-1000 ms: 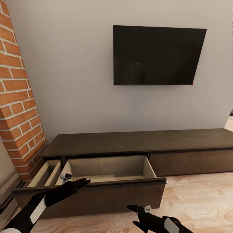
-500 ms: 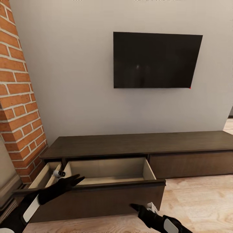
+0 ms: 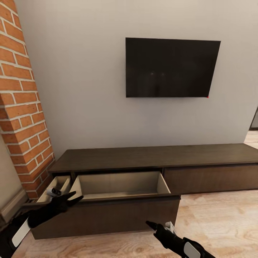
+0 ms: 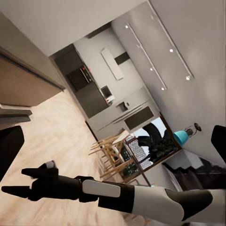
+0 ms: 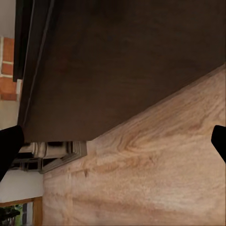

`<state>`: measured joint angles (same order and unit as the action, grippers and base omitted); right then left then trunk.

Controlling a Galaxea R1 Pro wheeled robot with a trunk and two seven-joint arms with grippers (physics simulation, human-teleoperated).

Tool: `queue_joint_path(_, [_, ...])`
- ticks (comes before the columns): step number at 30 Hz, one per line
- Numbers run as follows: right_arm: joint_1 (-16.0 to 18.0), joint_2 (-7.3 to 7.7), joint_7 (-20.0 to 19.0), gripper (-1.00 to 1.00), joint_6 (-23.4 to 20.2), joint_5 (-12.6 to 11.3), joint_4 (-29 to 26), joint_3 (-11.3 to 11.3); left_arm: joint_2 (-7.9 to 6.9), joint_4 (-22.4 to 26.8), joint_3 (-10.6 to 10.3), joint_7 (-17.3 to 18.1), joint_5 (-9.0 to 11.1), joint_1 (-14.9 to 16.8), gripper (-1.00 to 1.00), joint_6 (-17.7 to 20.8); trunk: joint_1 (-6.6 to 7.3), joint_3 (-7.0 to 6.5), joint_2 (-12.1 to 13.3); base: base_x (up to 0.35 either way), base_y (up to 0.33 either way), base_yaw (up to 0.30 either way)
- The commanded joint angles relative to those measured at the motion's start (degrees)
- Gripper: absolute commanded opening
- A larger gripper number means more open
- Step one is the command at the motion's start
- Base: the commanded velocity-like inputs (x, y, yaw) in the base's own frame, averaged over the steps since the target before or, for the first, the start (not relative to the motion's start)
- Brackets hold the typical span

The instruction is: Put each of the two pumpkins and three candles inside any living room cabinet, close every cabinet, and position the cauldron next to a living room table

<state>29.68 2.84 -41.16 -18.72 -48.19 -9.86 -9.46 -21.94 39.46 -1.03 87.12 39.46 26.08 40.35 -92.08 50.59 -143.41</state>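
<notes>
Head view: the long, low dark-brown wood cabinet [image 3: 154, 157] sits at twelve o'clock, drawer open and bare. My left fingers [image 3: 66, 198] and right fingers [image 3: 154, 226] are spread, holding nothing. I should fetch things carefully.

Cabinet [image 3: 154, 157] below television [image 3: 172, 68]; brick column [image 3: 21, 107] to its left.

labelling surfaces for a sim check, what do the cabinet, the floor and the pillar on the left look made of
Cabinet: dark-brown wood, matte, faint grain; the open drawer is lined in a paler, smooth board.
Floor: light wood planks, visible grain, slight sheen.
Pillar: red brick with pale mortar joints, rough-looking.
</notes>
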Motion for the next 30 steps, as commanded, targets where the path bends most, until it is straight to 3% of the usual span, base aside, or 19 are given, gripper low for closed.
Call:
queue_joint_path(1, [0.0,0.02,-0.4,1.00,-0.4,-0.6,-0.1,-0.4,-0.36,0.0,-0.1,0.5,0.2,0.0,1.00,0.9,0.02,0.06,0.0,-0.102,0.000,0.000])
queue_joint_path(4, [0.0,-0.02,-0.5,1.00,-0.4,-0.5,-0.2,-0.5,-1.16,0.0,-0.1,1.4,0.2,0.0,1.00,1.9,0.02,0.06,0.0,-0.212,0.000,0.000])
queue_joint_path(11, [0.0,-0.10,0.3,1.00,-0.2,-0.4,-0.3,-1.0,-1.18,0.0,0.0,2.9,0.2,0.0,1.00,2.5,0.02,0.06,0.0,-0.059,0.000,0.000])
queue_joint_path(17, [0.0,-0.18,2.5,1.00,-0.2,-0.6,-0.3,-5.2,-1.25,-0.1,0.0,2.9,0.2,0.0,1.00,2.5,0.02,0.06,0.0,-0.002,0.000,0.000])
queue_joint_path(25, [0.0,-0.20,2.9,1.00,-0.2,-0.5,-0.3,-5.7,-1.27,-0.2,0.0,2.9,0.2,0.0,1.00,2.5,0.02,0.06,0.0,-0.041,0.018,0.000])
queue_joint_path(30, [0.0,-0.21,5.6,1.00,-0.2,-0.4,-0.3,-5.7,-1.27,-0.3,0.0,2.9,0.3,0.0,1.00,2.6,0.02,0.06,0.0,-0.125,0.094,0.000])
